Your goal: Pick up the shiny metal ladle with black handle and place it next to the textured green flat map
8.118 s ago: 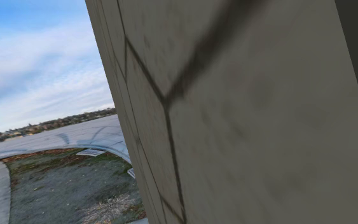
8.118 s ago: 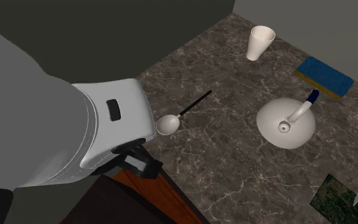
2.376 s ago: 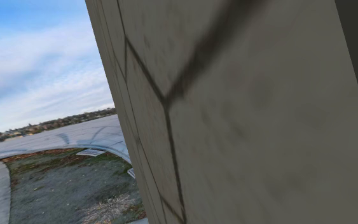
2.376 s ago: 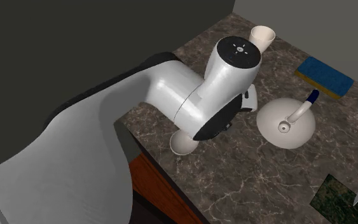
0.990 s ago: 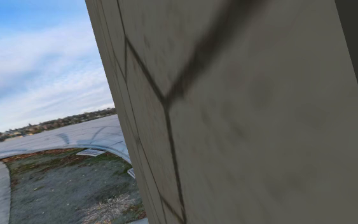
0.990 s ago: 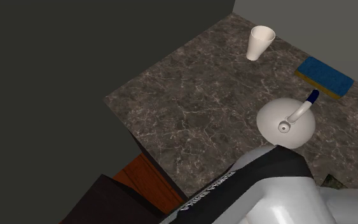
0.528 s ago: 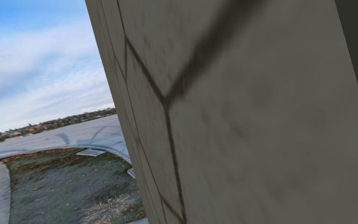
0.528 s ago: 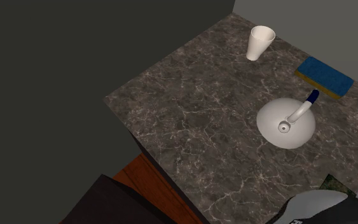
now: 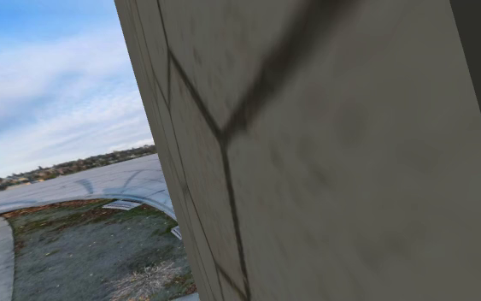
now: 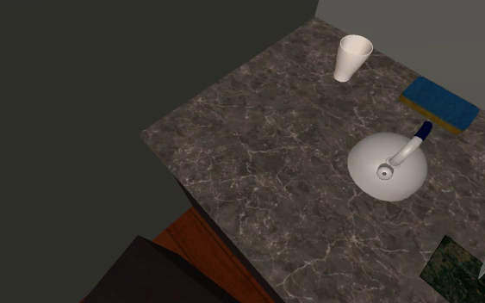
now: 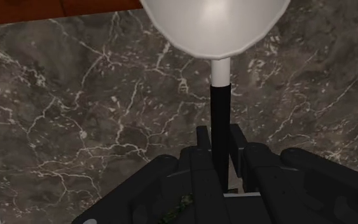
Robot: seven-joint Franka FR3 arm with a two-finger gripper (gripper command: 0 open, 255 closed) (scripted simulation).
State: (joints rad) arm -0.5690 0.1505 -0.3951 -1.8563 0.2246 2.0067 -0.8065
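Ladle (image 11: 214,25) clamped by its black handle in the jaws above the bench (image 11: 75,127), yet to be set beside the green map (image 10: 450,272).

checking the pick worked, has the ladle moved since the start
Yes. The ladle has left its spot on the countertop left of the white dish in the second exterior view; the gripper now clasps its black handle.
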